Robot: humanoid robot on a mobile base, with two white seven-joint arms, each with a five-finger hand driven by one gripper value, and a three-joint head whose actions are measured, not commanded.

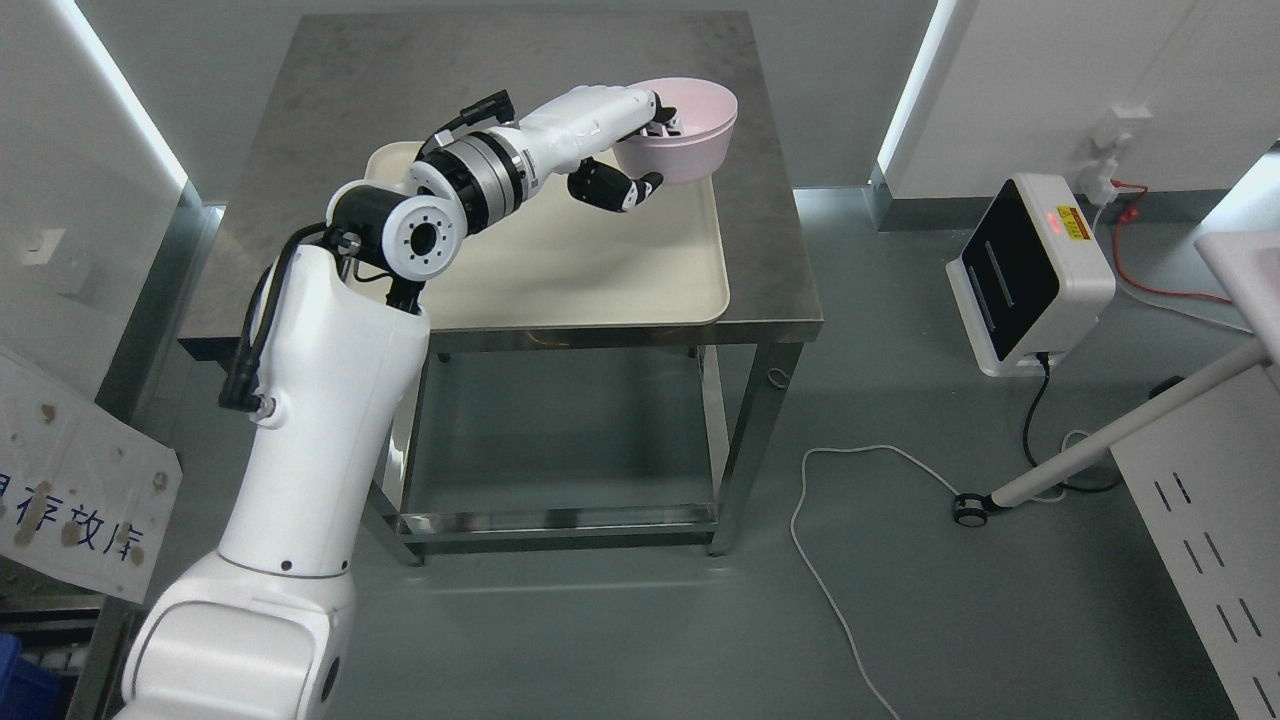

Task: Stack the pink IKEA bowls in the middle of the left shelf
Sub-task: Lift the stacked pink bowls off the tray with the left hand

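At the far left edge a grey-white wall panel meets a slanted white board [85, 490] printed with blue characters and dotted with brown stains, and a corner of a blue bin [22, 690] shows at the bottom. The robot's white left arm [320, 440] rises from the lower left, bends at a round black-and-white elbow joint, and reaches up and rightward over a square brushed-steel table [500, 90] with a lower shelf frame. A cream rectangular plastic tray [620, 260] lies on the tabletop toward its front edge. The left hand [625, 140] grips the near wall of a pale pink round plastic bowl [695, 130]: the fingers hook over the rim into the bowl, while the black-tipped thumb sits below and outside it. The bowl is at the tray's far right corner, tilted a little toward the hand; it hangs above the tray.

Right of the table the floor is smooth grey-green, crossed by a loose white cable [830, 560]. Farther right stands a white boxy device with a black front [1030, 275] and a small red light, with a black cord at its base; a red cord runs from the wall socket off to the right. A white wheeled leg [1100, 440] and a perforated white panel [1210, 560] fill the right edge.
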